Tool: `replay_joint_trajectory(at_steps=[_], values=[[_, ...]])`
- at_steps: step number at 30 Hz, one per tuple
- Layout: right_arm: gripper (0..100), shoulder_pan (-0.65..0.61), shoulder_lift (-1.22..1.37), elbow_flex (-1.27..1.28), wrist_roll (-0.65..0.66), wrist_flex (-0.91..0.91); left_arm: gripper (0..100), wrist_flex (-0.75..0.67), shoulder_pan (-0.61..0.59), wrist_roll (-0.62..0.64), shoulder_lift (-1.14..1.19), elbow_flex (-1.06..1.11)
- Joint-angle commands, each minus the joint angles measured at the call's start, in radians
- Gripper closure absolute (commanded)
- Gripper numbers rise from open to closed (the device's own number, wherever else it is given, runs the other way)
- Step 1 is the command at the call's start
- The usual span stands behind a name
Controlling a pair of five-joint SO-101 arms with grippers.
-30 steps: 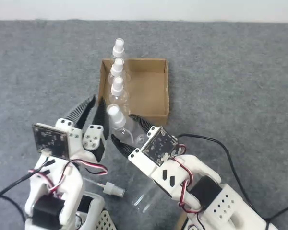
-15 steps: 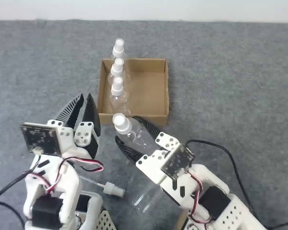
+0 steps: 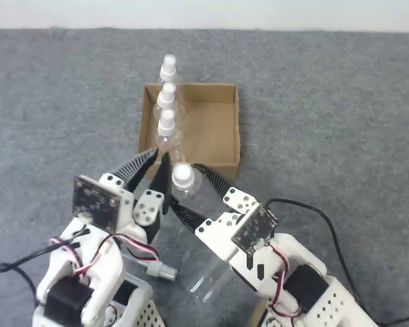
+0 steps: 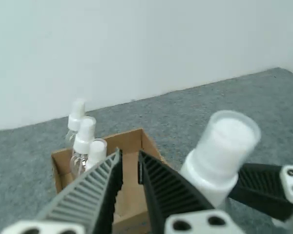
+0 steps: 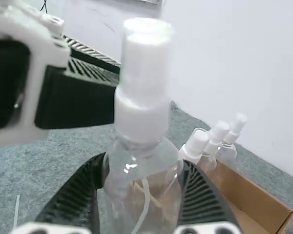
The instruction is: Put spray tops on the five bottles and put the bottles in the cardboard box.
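While the right claw [image 3: 184,185] clamped the clear, white-capped bottle [image 5: 141,175] just short of the cardboard box [image 3: 235,129], the ribbed black left claw [image 4: 129,155] stood slightly parted; the high view showed a loose spray top [image 3: 162,271].

4 bottles [image 3: 168,131] fitted with spray tops, 1 loose spray top [image 3: 162,271], 1 cardboard box [image 3: 221,86], 2 grippers [image 3: 159,155]

So the right gripper [image 3: 184,184] has a capped spray bottle [image 3: 183,177] clamped just near of the cardboard box [image 3: 229,129], with the left gripper [image 3: 160,155] right beside it on the left, fingers a bit apart. Three capped bottles [image 3: 166,122] line the box's left wall, and a loose spray top [image 3: 165,272] lies nearer.
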Motion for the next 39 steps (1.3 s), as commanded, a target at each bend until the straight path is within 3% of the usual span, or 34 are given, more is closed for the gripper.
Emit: replay_joint_trajectory(at_steps=[1, 6, 11, 28, 39], values=[[99.2, -0.008, -0.025, -0.015, -0.003, 0.007, 95, 0.028, 0.068, -0.054, -0.003, -0.038], [99.2, -0.008, -0.025, -0.014, -0.003, 0.008, 95, 0.055, 0.121, -0.091, -0.003, -0.038], [99.2, -0.007, -0.03, -0.014, -0.003, 0.036, 95, 0.054, 0.078, -0.086, -0.003, -0.044], [99.2, 0.07, -0.036, 0.009, -0.005, 0.062, 95, 0.028, -0.232, -0.087, -0.003, -0.087], [99.2, 0.068, -0.03, 0.035, -0.003, 0.073, 95, 0.023, -0.473, -0.071, -0.003, 0.039]])
